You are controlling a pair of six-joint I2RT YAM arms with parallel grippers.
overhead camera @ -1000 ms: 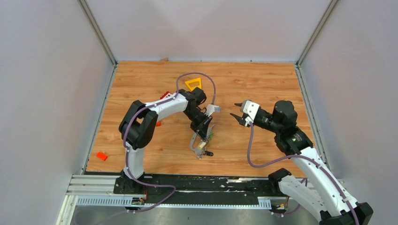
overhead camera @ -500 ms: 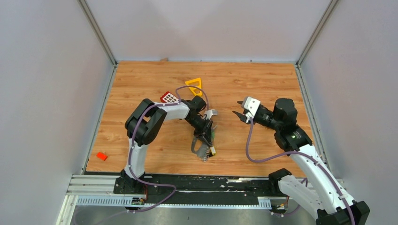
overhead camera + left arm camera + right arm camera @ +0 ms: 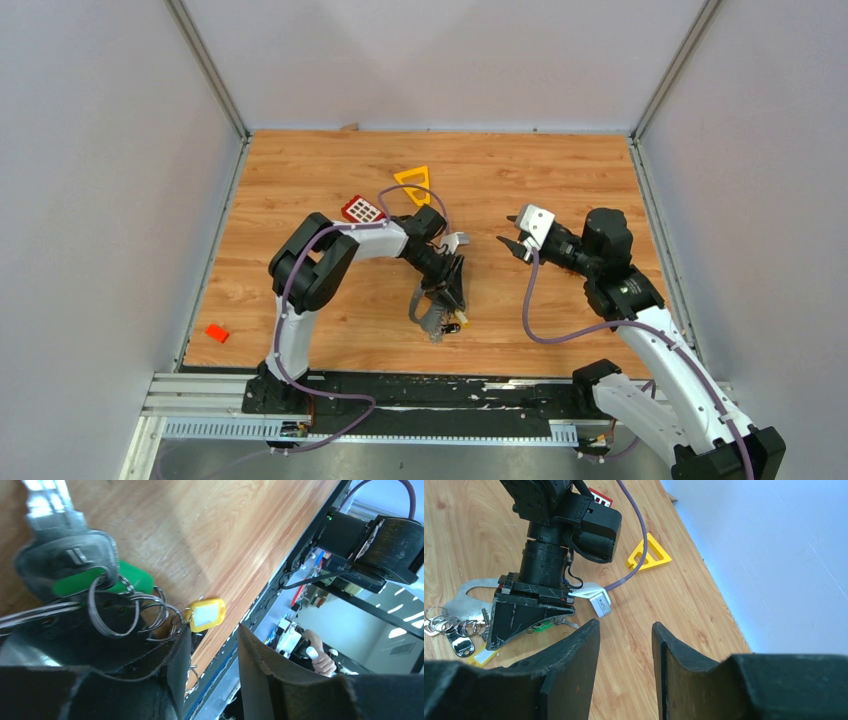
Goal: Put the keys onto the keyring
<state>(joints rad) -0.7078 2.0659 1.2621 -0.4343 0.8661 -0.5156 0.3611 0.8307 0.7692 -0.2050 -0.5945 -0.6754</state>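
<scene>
**Top, left-wrist and right-wrist views, read from the near edge outward.**

Nearest my arm bases, well off to the left of the left gripper (image 3: 452, 292), a small orange block (image 3: 215, 332) lies on the wooden table (image 3: 560, 180).

The keys (image 3: 452, 322) lie bunched on the table just below that gripper's tips, on their near side. In its wrist view I make out a yellow tag (image 3: 205, 615), a green tag (image 3: 137, 580), a black key head (image 3: 65, 560) and several thin split rings (image 3: 142, 612) tangled together.

The keyring (image 3: 428, 308), a flat grey loop, lies right beside the bunch on the gripper's left side. I cannot tell whether any key is threaded on it.

The left gripper's jaws stand apart. Bare table shows between the fingers (image 3: 175, 670) and nothing is pinched. One finger sits just beside the rings.

The right gripper (image 3: 508, 246) hangs above the table, well apart to the right of the left hand and facing it. Its jaws are likewise parted, with nothing between them.

Just beyond the left wrist lies a red block (image 3: 362, 209) with a white grid on top. Farther still past the hand lies a yellow triangular frame (image 3: 413, 184), flat on the wood.
</scene>
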